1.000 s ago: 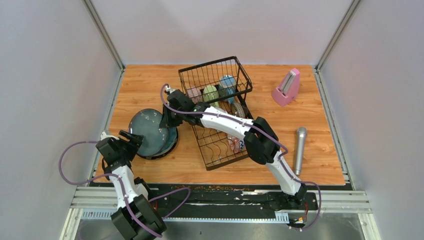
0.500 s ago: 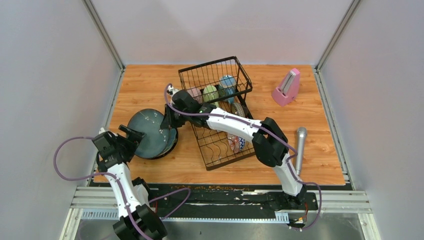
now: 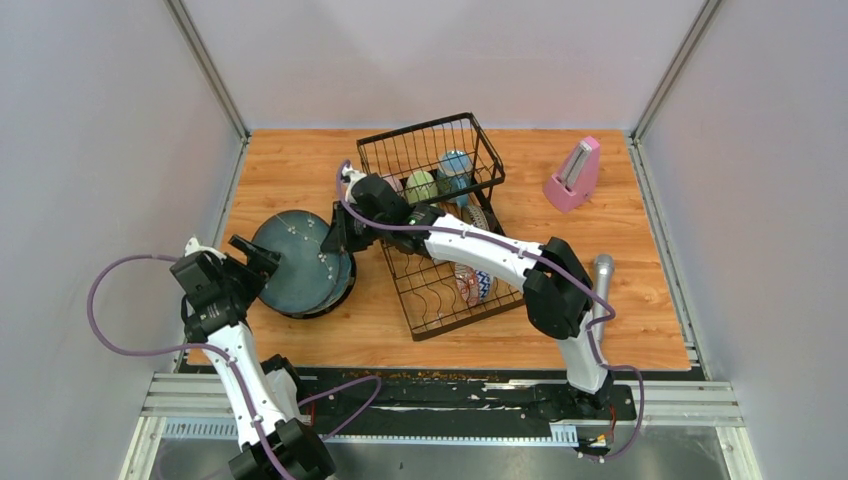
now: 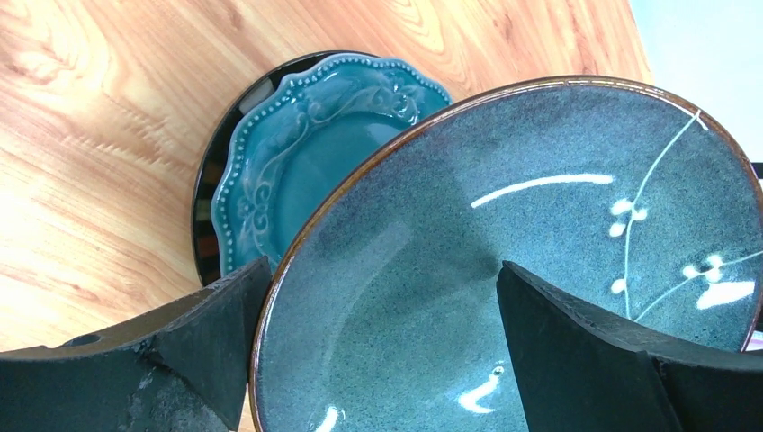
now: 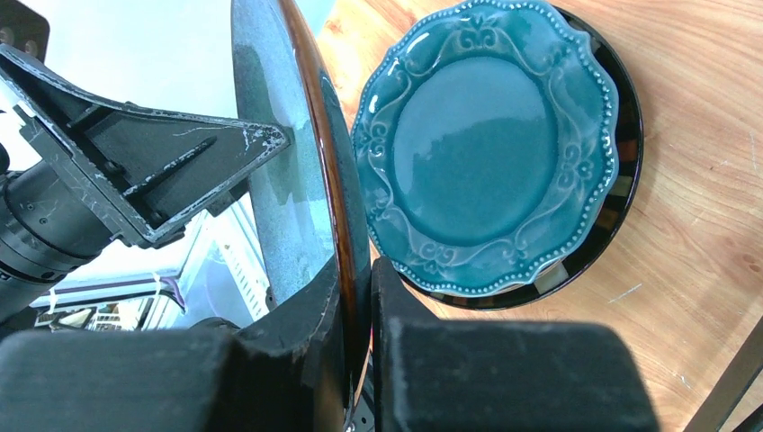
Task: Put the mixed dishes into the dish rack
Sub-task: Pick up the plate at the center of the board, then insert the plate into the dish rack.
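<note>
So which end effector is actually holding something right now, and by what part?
The right end effector pinches the speckled plate by its rim. The left end effector is open, its jaws either side of the plate, not gripping.

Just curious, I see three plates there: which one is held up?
The speckled blue-grey plate, pinched at its edge by the right gripper and tilted up; the scalloped teal plate and black plate lie flat beneath.

speckled blue-grey plate (image 4: pixel 450 225): raised, tilted on edge | teal scalloped plate (image 5: pixel 486 144): flat atop black plate (image 5: pixel 627 171) | dish rack (image 3: pixel 428 300): mugs (image 3: pixel 421 186) in basket
</note>
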{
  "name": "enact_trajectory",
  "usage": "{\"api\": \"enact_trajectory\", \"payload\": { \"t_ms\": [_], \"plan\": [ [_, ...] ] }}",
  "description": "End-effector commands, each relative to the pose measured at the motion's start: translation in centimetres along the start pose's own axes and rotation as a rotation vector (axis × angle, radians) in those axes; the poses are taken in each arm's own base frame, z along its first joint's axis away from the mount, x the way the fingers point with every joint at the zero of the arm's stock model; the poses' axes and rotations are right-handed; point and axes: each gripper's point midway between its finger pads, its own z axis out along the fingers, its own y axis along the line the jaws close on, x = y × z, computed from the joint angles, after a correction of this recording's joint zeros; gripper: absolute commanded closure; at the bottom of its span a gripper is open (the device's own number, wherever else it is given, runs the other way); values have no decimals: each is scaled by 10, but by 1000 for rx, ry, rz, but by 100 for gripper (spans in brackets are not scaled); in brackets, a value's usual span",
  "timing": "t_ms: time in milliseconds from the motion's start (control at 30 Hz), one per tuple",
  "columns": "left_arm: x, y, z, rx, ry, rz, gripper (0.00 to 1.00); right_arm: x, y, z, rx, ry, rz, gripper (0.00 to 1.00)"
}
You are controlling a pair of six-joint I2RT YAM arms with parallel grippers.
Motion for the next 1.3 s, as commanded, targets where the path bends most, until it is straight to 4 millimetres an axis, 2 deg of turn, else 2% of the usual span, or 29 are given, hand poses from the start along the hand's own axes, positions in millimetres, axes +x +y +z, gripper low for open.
{"api": "enact_trajectory", "payload": {
  "t_ms": [0,133,200,267,300,333,367,400,433,467,500,700,833,1100,1200,1267],
  "plan": [
    [-18,-15,-6,41,-55,51,0,-33,63,-37,-171,-98,-57,100],
    [-20,-23,-8,74,-64,60,0,-48,58,-53,-142,-147,-76,100],
    [-21,-34,-10,138,-64,84,0,-55,57,-62,-143,-158,-74,100],
    [-23,-53,-11,250,-69,120,0,-59,53,-68,-139,-160,-72,100],
    [-15,-64,-14,331,-31,115,0,-60,52,-70,-135,-161,-73,100],
    [-21,-76,-16,397,-62,145,0,-62,53,-73,-136,-168,-76,100],
    [-13,-84,-18,464,-21,113,0,-63,53,-76,-134,-170,-79,100],
    [-21,-96,-22,530,-60,147,0,-63,54,-78,-134,-171,-83,100],
    [-14,-101,-24,582,-26,110,0,-63,55,-80,-136,-171,-88,100],
    [-22,-111,-29,634,-66,140,0,-63,55,-83,-134,-170,-91,100],
    [-18,-114,-31,666,-46,109,0,-62,55,-86,-130,-169,-93,100],
    [-31,-145,-52,835,-93,235,0,-56,49,-116,-88,-197,-115,100],
    [-27,-163,-66,927,-71,290,0,-41,46,-131,-98,-173,-122,100],
    [-5,-184,-88,1022,21,415,0,-33,57,-185,-149,-213,-124,100],
    [-1,-189,-96,1049,34,438,0,-28,50,-208,-151,-229,-115,100],
    [5,-194,-101,1076,49,460,0,-27,43,-229,-152,-257,-100,100]
  ]
}}
